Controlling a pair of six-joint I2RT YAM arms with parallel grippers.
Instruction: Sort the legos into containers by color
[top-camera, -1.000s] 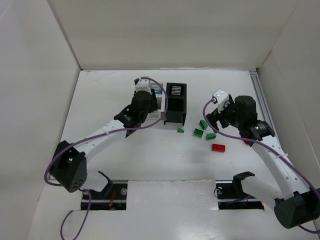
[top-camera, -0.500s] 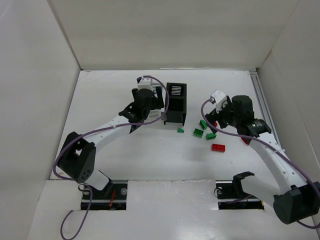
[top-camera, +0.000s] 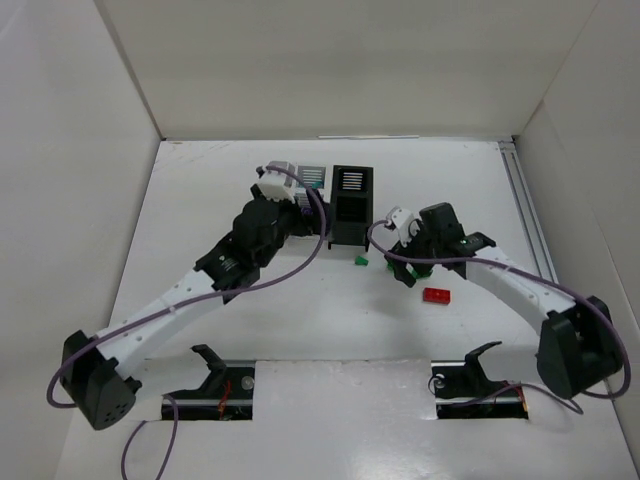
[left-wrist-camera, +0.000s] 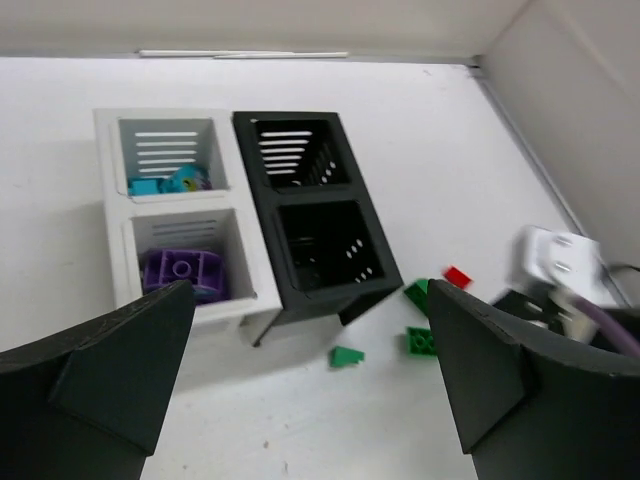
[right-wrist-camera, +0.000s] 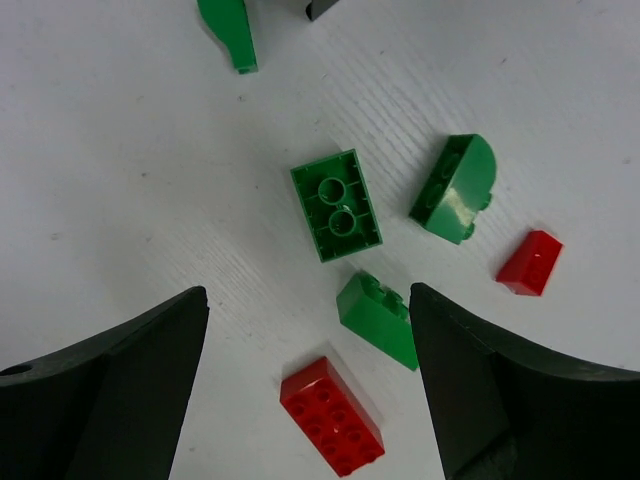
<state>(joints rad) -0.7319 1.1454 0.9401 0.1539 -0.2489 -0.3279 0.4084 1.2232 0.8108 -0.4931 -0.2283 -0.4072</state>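
Observation:
My left gripper (left-wrist-camera: 312, 400) is open and holds nothing, hanging just in front of the containers. The white container (left-wrist-camera: 112, 215) has teal legos (left-wrist-camera: 168, 184) in its far compartment and purple legos (left-wrist-camera: 181, 272) in its near one. Both compartments of the black container (left-wrist-camera: 262, 205) look empty. My right gripper (right-wrist-camera: 310, 385) is open low over the loose legos, its jaws either side of a red brick (right-wrist-camera: 331, 416) and a green sloped brick (right-wrist-camera: 378, 320). Further out lie an upturned green brick (right-wrist-camera: 337, 205), a rounded green one (right-wrist-camera: 455, 190) and a small red piece (right-wrist-camera: 530, 262).
Another green piece (top-camera: 361, 260) lies alone by the black container's near corner (top-camera: 332, 240). White walls close in the table on the left, back and right. The right arm's white camera block (left-wrist-camera: 560, 265) shows close to the left gripper's right finger.
My left gripper has opened and drawn back from the white container. The right arm has swung left and down over the green and red legos, its jaws narrowing slightly.

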